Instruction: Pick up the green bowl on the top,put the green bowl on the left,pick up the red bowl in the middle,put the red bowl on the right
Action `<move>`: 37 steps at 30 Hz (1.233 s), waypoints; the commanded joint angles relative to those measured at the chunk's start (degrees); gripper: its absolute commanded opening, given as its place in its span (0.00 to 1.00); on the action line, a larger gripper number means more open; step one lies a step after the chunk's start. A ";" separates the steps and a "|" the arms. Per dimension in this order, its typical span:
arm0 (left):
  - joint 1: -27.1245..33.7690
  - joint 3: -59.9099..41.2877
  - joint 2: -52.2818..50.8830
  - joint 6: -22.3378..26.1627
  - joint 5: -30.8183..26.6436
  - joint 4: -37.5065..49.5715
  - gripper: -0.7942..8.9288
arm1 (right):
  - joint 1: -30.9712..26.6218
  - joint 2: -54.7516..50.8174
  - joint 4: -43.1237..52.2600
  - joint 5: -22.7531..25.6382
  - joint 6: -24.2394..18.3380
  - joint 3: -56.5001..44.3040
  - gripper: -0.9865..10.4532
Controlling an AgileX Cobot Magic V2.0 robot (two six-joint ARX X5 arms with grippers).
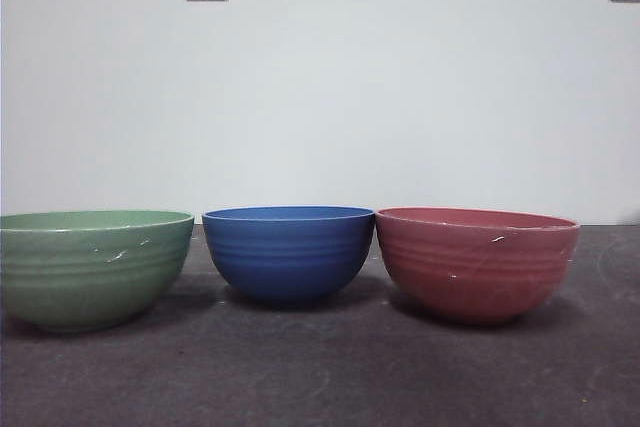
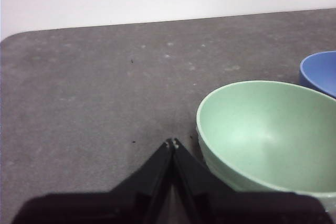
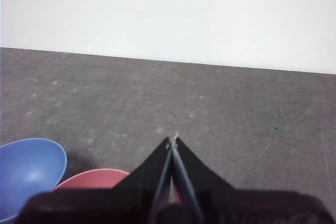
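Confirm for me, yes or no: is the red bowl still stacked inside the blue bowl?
No, in the front view the red bowl stands on the table by itself, beside the blue bowl, with nothing nested in either.

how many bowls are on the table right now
3, in a row in the front view: the green bowl on the left, the blue bowl in the middle, the red bowl on the right. All stand upright and separate, none stacked; nothing suggests a hidden one.

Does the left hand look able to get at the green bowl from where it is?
Probably yes. The left hand hangs shut just beside the green bowl, which sits open and empty with nothing over it. The blue bowl stands on its far side, out of the way.
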 commanded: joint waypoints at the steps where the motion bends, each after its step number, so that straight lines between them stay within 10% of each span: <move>1: 0.20 -0.76 -0.22 -3.45 0.13 -0.20 0.08 | 0.02 -0.11 0.39 0.17 0.72 -0.42 0.09; 37: 0.20 -0.74 -0.20 -4.09 0.07 -0.24 0.08 | -5.73 -12.11 -6.54 -2.38 -3.96 -3.45 0.09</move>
